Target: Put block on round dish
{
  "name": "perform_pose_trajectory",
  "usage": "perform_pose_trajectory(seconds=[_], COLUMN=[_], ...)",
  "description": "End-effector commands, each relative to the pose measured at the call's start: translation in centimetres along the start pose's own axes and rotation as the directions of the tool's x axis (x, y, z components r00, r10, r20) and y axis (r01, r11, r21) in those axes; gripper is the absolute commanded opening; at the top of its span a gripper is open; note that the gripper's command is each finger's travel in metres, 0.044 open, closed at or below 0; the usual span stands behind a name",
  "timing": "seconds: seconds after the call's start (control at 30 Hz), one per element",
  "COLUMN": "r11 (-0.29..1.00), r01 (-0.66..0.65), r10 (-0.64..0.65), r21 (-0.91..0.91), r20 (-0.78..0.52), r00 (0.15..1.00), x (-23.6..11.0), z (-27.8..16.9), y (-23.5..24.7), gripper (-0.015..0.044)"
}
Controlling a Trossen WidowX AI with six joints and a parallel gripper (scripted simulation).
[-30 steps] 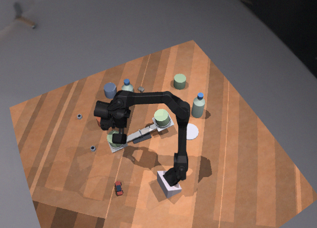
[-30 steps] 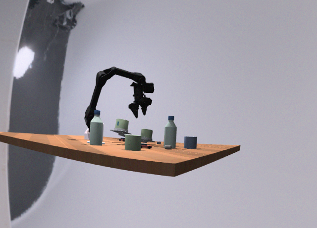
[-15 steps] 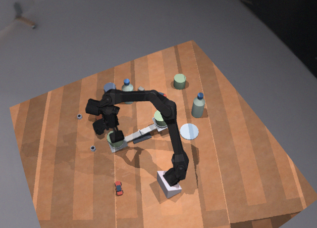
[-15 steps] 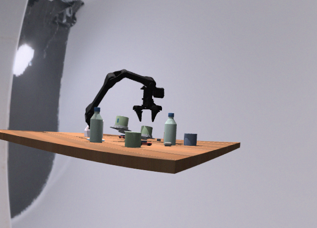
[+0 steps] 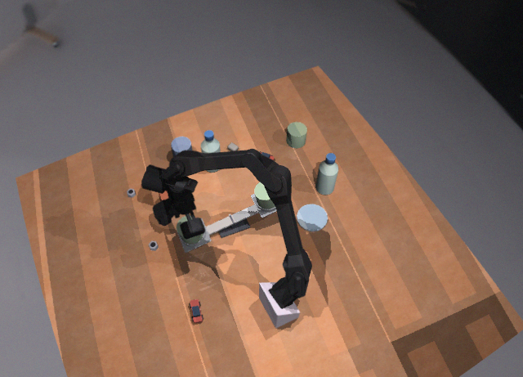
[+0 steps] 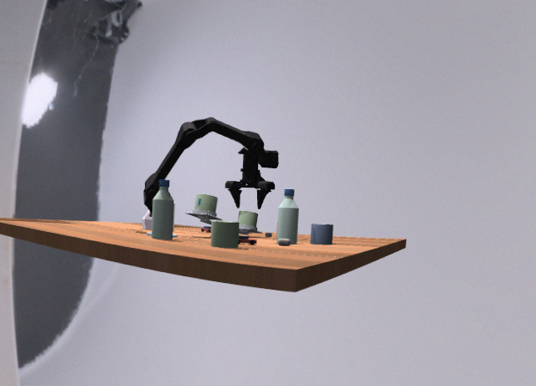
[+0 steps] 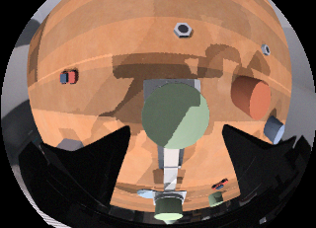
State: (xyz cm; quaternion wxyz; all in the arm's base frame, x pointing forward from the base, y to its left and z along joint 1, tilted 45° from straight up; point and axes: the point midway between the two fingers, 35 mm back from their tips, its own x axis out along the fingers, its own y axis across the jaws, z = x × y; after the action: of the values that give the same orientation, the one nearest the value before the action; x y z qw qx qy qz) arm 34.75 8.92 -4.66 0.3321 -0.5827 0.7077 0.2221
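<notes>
Two pale green cups stand on the ends of a grey balance (image 5: 230,221) (image 7: 172,163). The left cup (image 5: 189,239) (image 6: 248,218) (image 7: 176,114) sits on the low end. The right cup (image 5: 262,194) (image 6: 205,203) (image 7: 169,206) sits on the raised end. My gripper (image 5: 181,222) (image 6: 249,198) (image 7: 178,129) is open and empty. It points down and hangs a little above the low cup, with one finger on each side. The light blue round dish (image 5: 312,217) lies to the right of the balance. A small grey block shows at the back.
A red cylinder (image 7: 251,97) stands close to the gripper's left. Two bottles (image 5: 209,144) (image 5: 327,174), a blue cylinder (image 5: 181,145) and a green cylinder (image 5: 296,134) stand at the back. Two nuts (image 5: 131,192) (image 5: 153,244) and two toy cars (image 5: 195,311) lie on the table.
</notes>
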Motion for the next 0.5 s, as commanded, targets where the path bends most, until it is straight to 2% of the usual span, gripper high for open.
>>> perform_pose_trajectory(seconds=[0.0, 0.47], r11=[1.0, 1.0], r01=[-0.003, -0.002], r10=[0.003, 0.002], r21=[-0.004, -0.004], r20=[-0.007, -0.008], r00=[1.0, 1.0], x=[0.8, 3.1], z=[-0.1, -0.1], y=[0.0, 0.0], gripper=[0.044, 0.044])
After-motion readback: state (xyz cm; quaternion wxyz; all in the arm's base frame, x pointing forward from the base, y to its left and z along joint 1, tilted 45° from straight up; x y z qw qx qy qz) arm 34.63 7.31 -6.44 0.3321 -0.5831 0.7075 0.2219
